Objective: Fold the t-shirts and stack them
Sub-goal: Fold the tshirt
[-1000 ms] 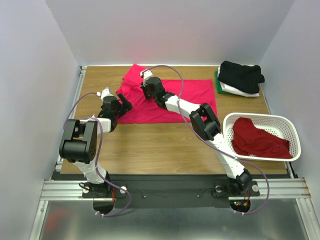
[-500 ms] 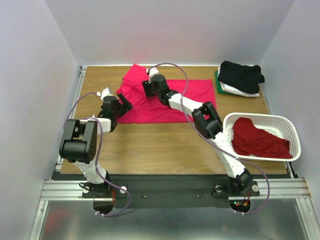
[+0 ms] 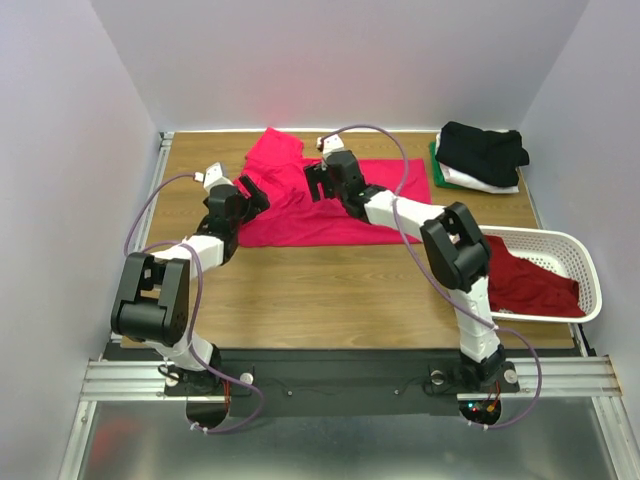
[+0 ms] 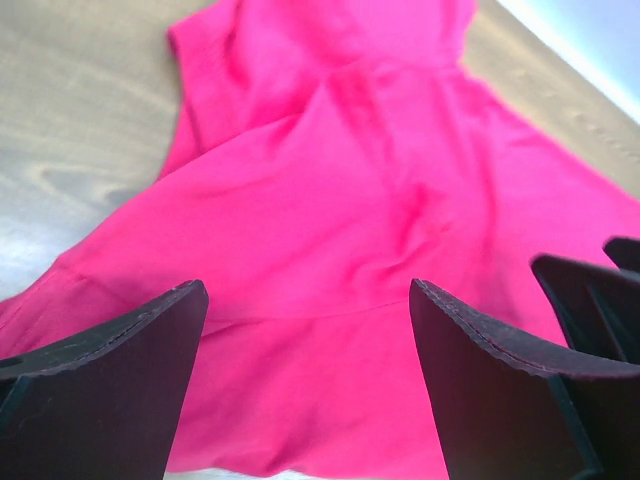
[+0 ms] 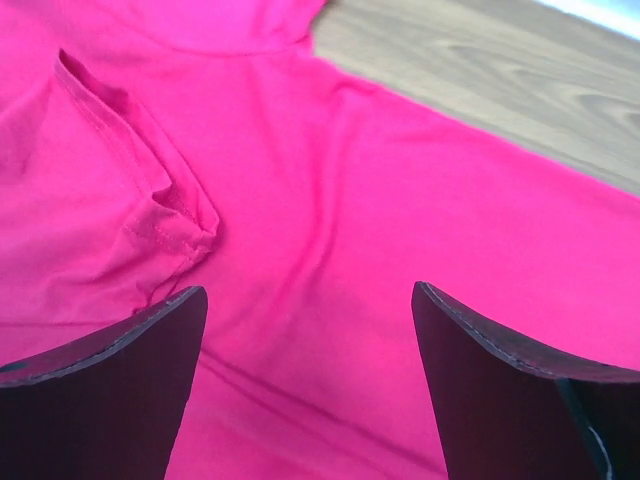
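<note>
A bright pink-red t-shirt (image 3: 300,215) lies spread on the wooden table, partly folded at its left end; it fills the left wrist view (image 4: 330,200) and the right wrist view (image 5: 330,200). My left gripper (image 3: 252,192) hovers open over the shirt's left edge, nothing between its fingers (image 4: 110,370). My right gripper (image 3: 315,180) stands open above the shirt's upper middle, beside a folded sleeve hem (image 5: 165,215). A darker red t-shirt (image 3: 525,285) lies crumpled in the basket. Black (image 3: 485,150), white (image 3: 470,178) and green (image 3: 437,165) folded t-shirts are stacked at the back right.
The white perforated basket (image 3: 590,265) sits at the right edge, partly behind my right arm's elbow (image 3: 455,255). Bare wood (image 3: 320,300) stretches in front of the pink shirt. Grey walls close in the table on three sides.
My right gripper opened, let go of the pink shirt and shifted right. The right arm's elbow swung right toward the basket. The left gripper edged up away from the shirt.
</note>
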